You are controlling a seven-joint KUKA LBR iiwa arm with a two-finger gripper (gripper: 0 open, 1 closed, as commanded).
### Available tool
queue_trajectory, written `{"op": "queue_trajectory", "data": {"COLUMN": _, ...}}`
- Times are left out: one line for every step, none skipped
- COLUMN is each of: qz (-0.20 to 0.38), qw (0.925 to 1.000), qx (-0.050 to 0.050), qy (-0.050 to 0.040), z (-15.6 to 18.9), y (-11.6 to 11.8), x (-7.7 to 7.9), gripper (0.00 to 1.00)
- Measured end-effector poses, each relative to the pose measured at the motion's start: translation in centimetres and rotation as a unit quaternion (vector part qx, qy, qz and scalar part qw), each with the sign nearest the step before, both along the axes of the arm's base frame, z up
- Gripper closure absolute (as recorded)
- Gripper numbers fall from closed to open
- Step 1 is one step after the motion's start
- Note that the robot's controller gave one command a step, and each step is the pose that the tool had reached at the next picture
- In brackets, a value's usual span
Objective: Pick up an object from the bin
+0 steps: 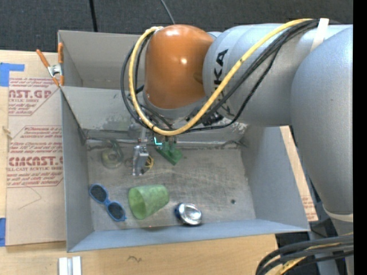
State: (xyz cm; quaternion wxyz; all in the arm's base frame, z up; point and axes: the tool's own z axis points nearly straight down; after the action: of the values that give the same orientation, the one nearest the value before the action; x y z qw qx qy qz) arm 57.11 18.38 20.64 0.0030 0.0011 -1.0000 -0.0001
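We see the arm reach in from the right, its orange cover over the middle of the bin. The gripper points down near the back wall; we cannot tell whether it is open or closed. A dark green piece lies just right of it and a grey round thing lies to its left. Along the lower edge lie blue sunglasses, a tipped green cup and a shiny lid. The floor at right is bare.
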Motion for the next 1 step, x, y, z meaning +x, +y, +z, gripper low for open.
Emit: {"op": "queue_trajectory", "data": {"qz": -0.049, "qw": 0.9988, "qx": -0.001, "qy": 0.0001, "z": -11.84, "y": -2.17, "x": 1.07, "gripper": 0.0}}
